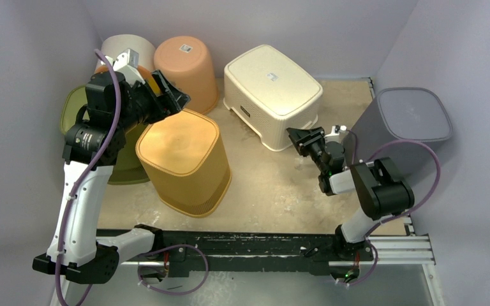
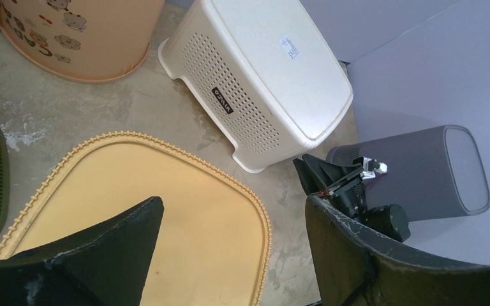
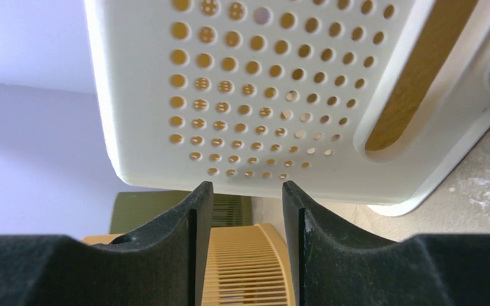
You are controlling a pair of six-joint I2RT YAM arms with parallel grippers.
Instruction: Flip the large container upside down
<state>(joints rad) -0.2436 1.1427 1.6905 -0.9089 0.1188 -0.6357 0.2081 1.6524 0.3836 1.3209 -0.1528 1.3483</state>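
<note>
Several tubs on the table (image 1: 274, 191), all bottom-up.

- Grey bin (image 1: 408, 121): far right of the top view, leaning on the wall.
- White basket (image 1: 271, 83): the task's large container, upper middle. It sits on its rim, flat base and label facing up. Looks fully inverted.
- Yellow bin (image 1: 182, 156): left of centre, also inverted.
- Left gripper (image 1: 175, 95): above the yellow bin's far edge, jaws wide apart, nothing in them.
- Right gripper (image 1: 295, 137): at the basket's near right corner. Jaws part-way apart with an empty gap. In the wrist view, the perforated wall is just past the tips; can't tell if it touches.

Step in hand: probably letting go after the flip. Next move calls for a straight pull back toward the lower right, without nudging the basket or catching the handle slot.
</note>
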